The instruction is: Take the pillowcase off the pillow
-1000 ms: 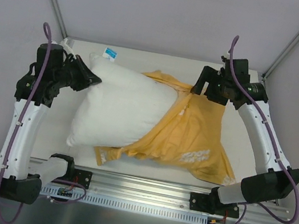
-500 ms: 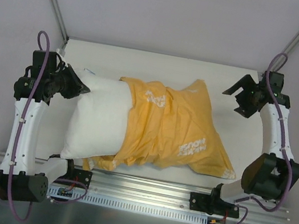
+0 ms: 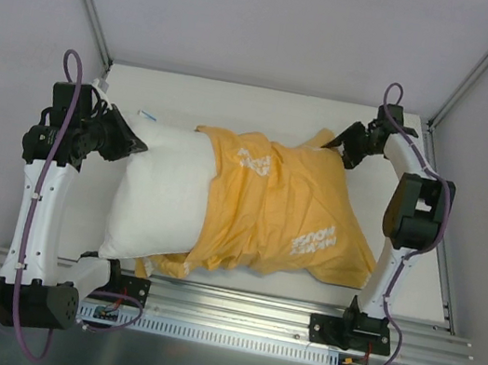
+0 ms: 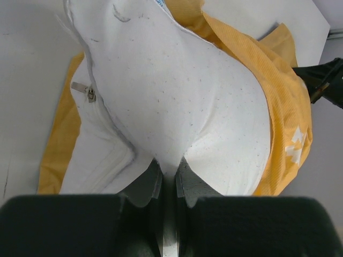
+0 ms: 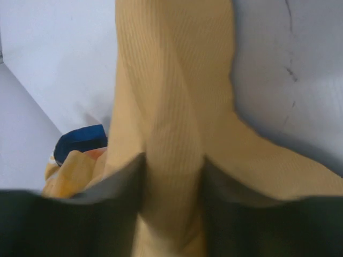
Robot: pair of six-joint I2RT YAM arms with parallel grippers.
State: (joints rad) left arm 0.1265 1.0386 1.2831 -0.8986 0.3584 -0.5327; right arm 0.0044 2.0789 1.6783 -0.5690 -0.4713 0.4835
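Observation:
The white pillow lies across the table, its right part inside the mustard-yellow pillowcase with white lettering. My left gripper is at the pillow's bare left end. In the left wrist view it is shut on a pinch of the white pillow, with a zipper pull to the left and the pillowcase beyond. My right gripper sits at the pillowcase's far right corner. In the right wrist view it is closing on a bunched fold of the pillowcase, with a blue tag at the left.
The white table is bounded by grey walls and two slanted frame poles at the back corners. A metal rail with both arm bases runs along the near edge. A small blue-and-white tag pokes out at the pillow's far left.
The right gripper, open and off to the right half a second ago, has moved in to the pillowcase's far right corner and is closing on the fabric. The left gripper keeps its hold.

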